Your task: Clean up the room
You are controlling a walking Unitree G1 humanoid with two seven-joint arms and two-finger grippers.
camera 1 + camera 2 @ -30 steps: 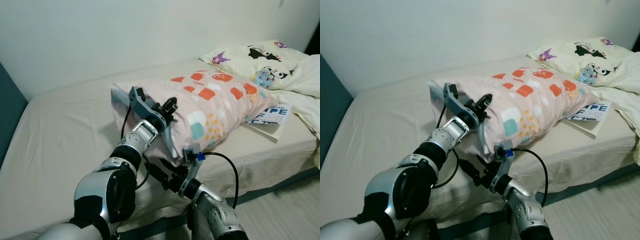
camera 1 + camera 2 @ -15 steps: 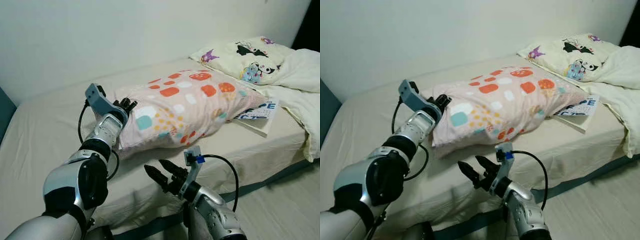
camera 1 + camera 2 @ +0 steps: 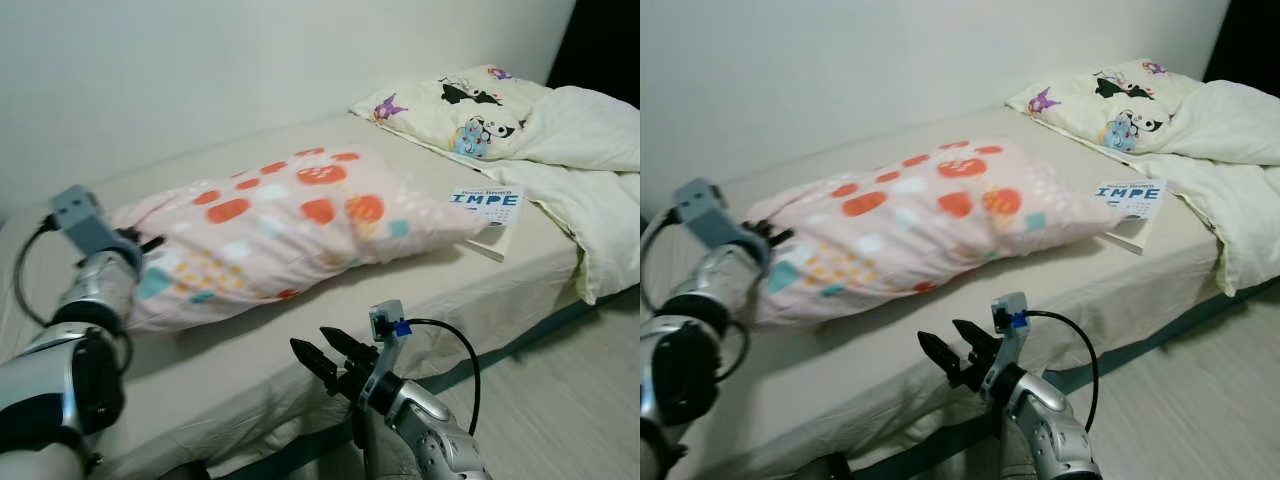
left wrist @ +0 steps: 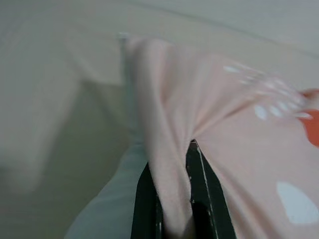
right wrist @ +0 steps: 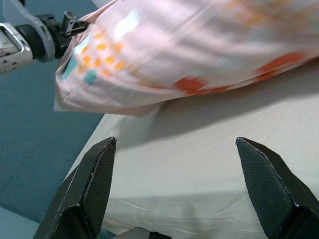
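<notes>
The left jaws [image 4: 172,199] are clamped on a fold of cloth at one end of the pink pillow [image 3: 290,225], while the right jaws [image 3: 322,356] stand wide apart, holding nothing, just off the bed's near edge.

The bed [image 3: 260,370] carries everything, covered in a plain beige sheet and set against a pale wall. At its far corner, on the robot's right, a cream duvet [image 3: 585,190] is heaped and spills over the near edge. Beside the duvet, at that same far corner, lies a cream pillow printed with cartoon characters [image 3: 450,105].

The pink pillow, patterned with orange, white and teal patches, lies lengthwise across the middle of the bed, roughly parallel to the near edge. Its gripped end points toward the robot's left, and the other end reaches a book.

The left arm [image 3: 60,370] is stretched forward and across the bed from the robot's left, its silver forearm rising from the near edge to the pillow's end, with a cable looping beside the wrist. The right arm [image 3: 430,455] is bent low in front of the bed, the wrist tilted up and the black fingers [image 5: 92,186] pointing toward the pillow's underside, apart from it.

The book [image 3: 487,205], with a white cover and blue lettering, lies flat between the pink pillow and the duvet, near the bed's near edge.
</notes>
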